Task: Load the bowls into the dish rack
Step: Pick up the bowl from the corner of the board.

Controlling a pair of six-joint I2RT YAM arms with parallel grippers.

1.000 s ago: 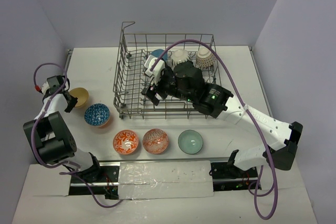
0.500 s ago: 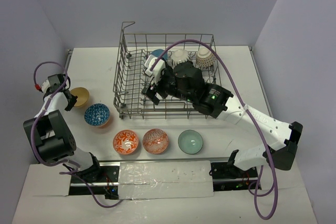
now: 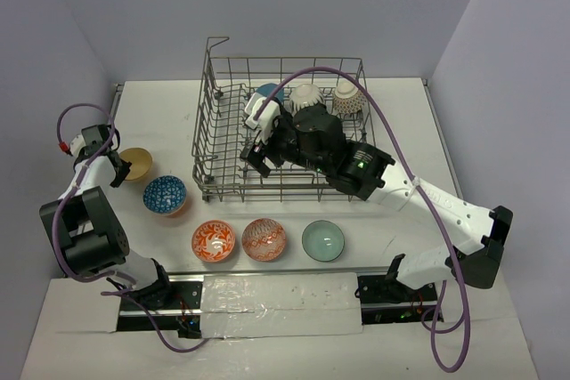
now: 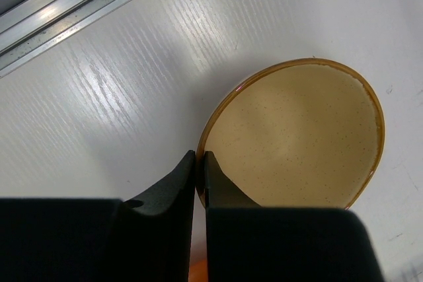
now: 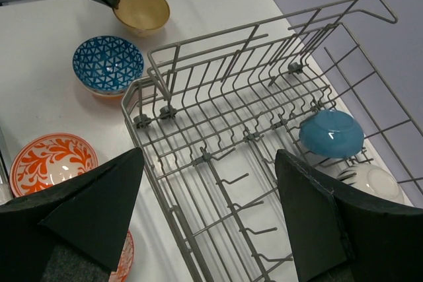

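Observation:
My left gripper [image 3: 115,166] is shut on the near-left rim of the tan bowl [image 3: 137,164], one finger inside and one outside; the wrist view shows the bowl [image 4: 297,137] pinched by the fingers [image 4: 178,183] at table level. My right gripper [image 3: 257,136] is open and empty, hovering over the left part of the grey wire dish rack [image 3: 207,131], above bare tines [image 5: 210,163]. In the rack's far row lie a teal-blue bowl [image 3: 267,92], a white striped bowl [image 3: 307,95] and a patterned bowl [image 3: 348,100].
On the table stand a blue-white patterned bowl [image 3: 165,194], an orange patterned bowl [image 3: 214,240], a red-orange patterned bowl [image 3: 264,238] and a pale green bowl [image 3: 322,240]. A metal rail [image 4: 79,4] runs along the table's left edge. Walls close in on both sides.
My left gripper has shifted slightly along the table's left side and closed in on the tan bowl's rim. The right arm has hardly moved.

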